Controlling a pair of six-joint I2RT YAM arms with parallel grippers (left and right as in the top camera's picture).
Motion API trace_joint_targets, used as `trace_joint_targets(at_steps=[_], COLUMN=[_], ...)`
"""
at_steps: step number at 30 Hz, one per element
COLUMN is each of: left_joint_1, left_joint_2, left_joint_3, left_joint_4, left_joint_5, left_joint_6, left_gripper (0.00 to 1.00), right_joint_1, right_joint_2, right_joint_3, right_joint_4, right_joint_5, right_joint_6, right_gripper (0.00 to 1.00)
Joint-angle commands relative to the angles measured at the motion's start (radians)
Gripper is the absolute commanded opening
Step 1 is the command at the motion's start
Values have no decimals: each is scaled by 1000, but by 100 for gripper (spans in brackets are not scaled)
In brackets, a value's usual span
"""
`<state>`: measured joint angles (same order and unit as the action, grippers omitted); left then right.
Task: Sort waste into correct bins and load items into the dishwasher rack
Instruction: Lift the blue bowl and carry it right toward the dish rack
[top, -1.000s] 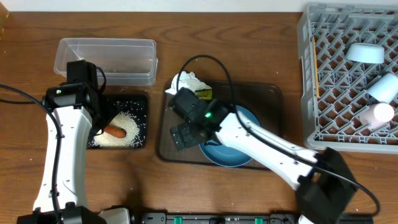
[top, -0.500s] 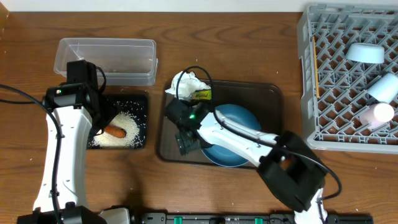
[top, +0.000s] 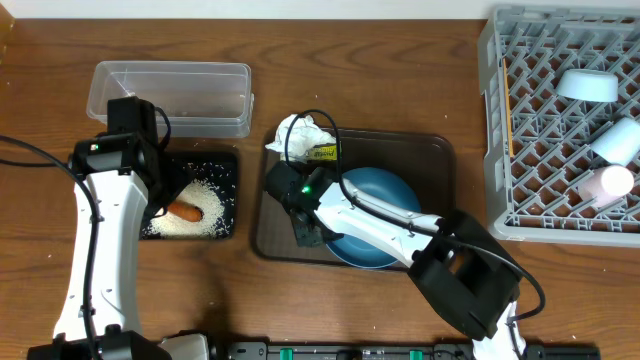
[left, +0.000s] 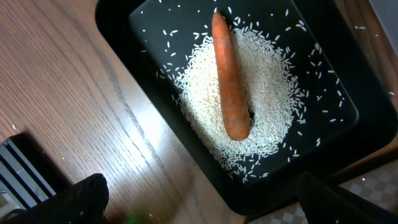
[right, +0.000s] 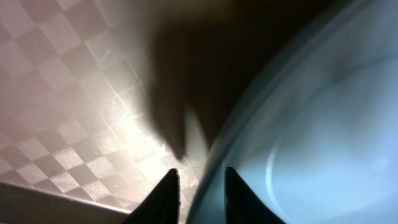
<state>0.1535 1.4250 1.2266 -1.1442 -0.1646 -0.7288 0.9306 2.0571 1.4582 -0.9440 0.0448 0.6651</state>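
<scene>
In the close view from the right wrist, the right gripper (right: 200, 186) has its two dark fingertips drawn close together. They sit one on each side of the rim of the large blue bowl (right: 311, 124) and are closing on it. To the left of the rim lies the checkered floor of the brown tray (right: 62, 93).

From above, that bowl sits in the lower middle of the frame, inside the brown tray, and the right gripper is at its left edge.

In the lower left, the left gripper (left: 205, 196) hangs over the black tray (left: 348, 93) with its fingers spread wide and nothing between them. The carrot (left: 230, 81) lies across the heap of rice (left: 267, 93) in that tray, and loose grains are scattered around the heap. The wooden table (left: 62, 81) shows beside the tray.

Further up, the crumpled tissue (top: 300, 130) rests at the upper left corner of the brown tray. The yellow-green wrapper (top: 322, 152) is just beside it, between the tissue and the bowl. The clear tub (top: 170, 95) stands in the upper left, just above the black tray.

The grey rack (top: 490, 120) fills the upper right. In it the small light-blue bowl (top: 587, 85) lies near the top, with the white cup (top: 615, 140) below it. The chopsticks (top: 507, 105) run along the rack's left side.
</scene>
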Motion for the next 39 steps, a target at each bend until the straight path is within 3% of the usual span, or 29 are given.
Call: trace_joint_targets(at_steps=[1,6,16,21,28,39], left_joint_1=[3,3,3,3,3,3], left_joint_2=[0,0,0,0,0,0], left_joint_3=[13,13,13,13,13,13], left_joint_4=[-3,-3,-3,-3,-3,-3], left_joint_5=[-20,-20,-20,-20,-20,-20], left_joint_6=[-5,-5,-5,-5,-5,-6], left_gripper=[99,99,99,99,99,99], right_joint_1=[3,-16,-49,-117,-326,-847], right_joint_2=[0,0,-6,-69,-249,-423], right_joint_3=[43,122,280,390,438,438], right_joint_4=[-27,-107,-238,-284,-283,-282], right_joint_5=[11,11,-55,-153,-285,-561], right_joint_6=[4,4,-4,-102,-235,-528], right_gripper=[19,1,1,1,1,1])
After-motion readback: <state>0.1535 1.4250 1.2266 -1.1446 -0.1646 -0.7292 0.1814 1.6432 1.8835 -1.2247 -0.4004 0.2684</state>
